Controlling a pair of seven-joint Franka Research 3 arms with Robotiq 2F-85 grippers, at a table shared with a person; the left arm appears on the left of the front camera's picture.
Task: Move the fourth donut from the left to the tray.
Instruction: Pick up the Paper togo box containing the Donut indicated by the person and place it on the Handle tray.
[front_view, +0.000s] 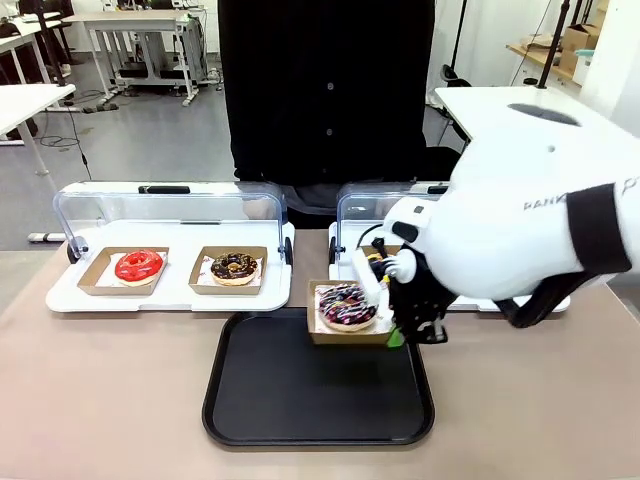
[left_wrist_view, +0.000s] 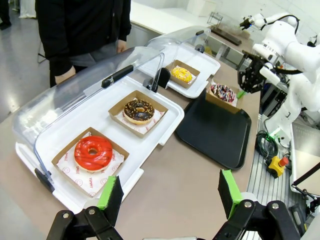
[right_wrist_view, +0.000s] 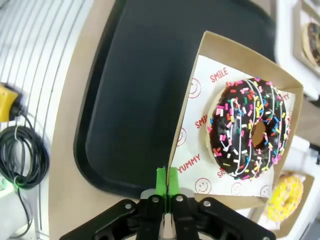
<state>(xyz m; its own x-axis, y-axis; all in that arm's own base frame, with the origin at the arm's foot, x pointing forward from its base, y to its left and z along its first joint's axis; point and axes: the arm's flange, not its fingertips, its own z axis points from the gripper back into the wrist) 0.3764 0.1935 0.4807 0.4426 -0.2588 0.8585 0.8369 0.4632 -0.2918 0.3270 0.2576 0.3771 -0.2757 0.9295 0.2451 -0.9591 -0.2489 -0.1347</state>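
The fourth donut (front_view: 347, 305), chocolate-glazed with pink and white drizzle and sprinkles, lies in its brown cardboard holder (front_view: 330, 337) at the far rim of the black tray (front_view: 300, 400). My right gripper (front_view: 392, 335) is shut on the holder's near wall, at its right end. In the right wrist view the green pads (right_wrist_view: 161, 180) pinch the holder's thin edge, with the donut (right_wrist_view: 250, 127) beyond and the tray (right_wrist_view: 135, 90) underneath. Whether the holder touches the tray I cannot tell. My left gripper (left_wrist_view: 170, 192) stands open over the near table, far from the donut (left_wrist_view: 222, 92) and the tray (left_wrist_view: 215, 130).
Two white display trays (front_view: 170, 295) with raised clear lids stand behind the black tray. The left one holds a red donut (front_view: 138, 265) and a chocolate crumb donut (front_view: 234, 267); a yellow donut (left_wrist_view: 182, 74) sits in the right one. A person (front_view: 325, 90) stands at the far side.
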